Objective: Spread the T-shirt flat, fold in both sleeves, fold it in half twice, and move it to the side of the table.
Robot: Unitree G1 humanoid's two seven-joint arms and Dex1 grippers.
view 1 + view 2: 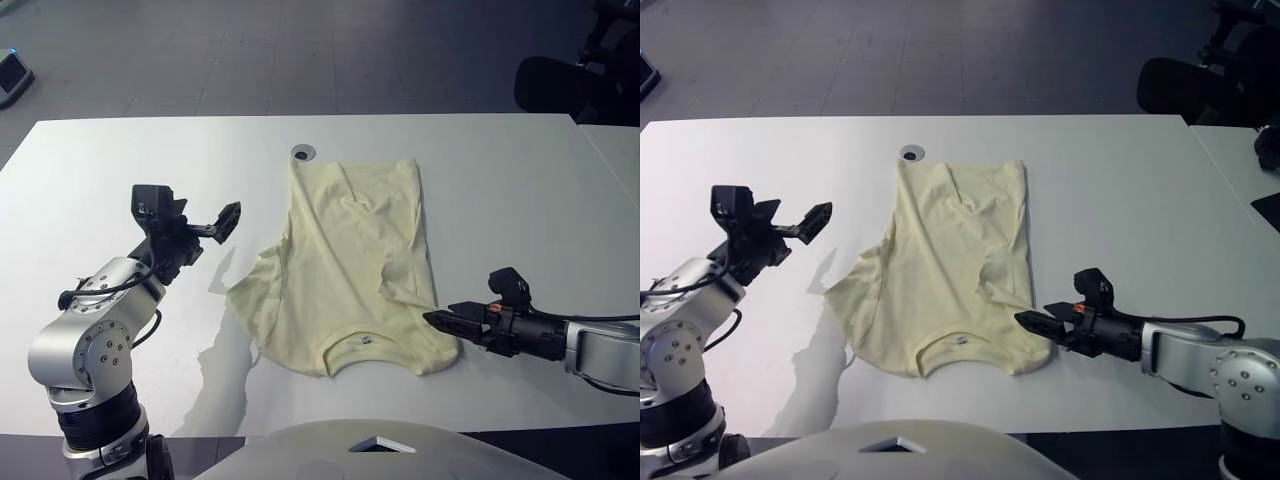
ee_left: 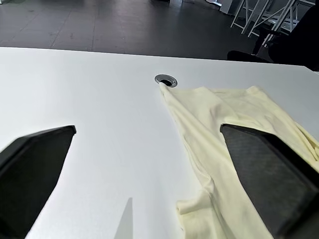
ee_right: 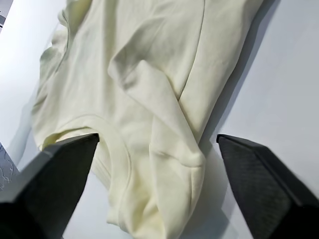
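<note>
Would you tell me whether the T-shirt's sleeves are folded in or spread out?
Mixed: on the T-shirt, the right sleeve is folded over the body, while the left sleeve sticks out on the table.

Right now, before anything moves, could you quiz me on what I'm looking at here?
1. True or false: the left hand touches the shirt.
2. Which part of the shirt lies nearest the robot? A) hem B) collar C) a sleeve
3. Fill in: one sleeve sticks out sideways, on the robot's ___ side.
Key: 1 false, it is apart from the shirt, above the table; 2 B; 3 left.
</note>
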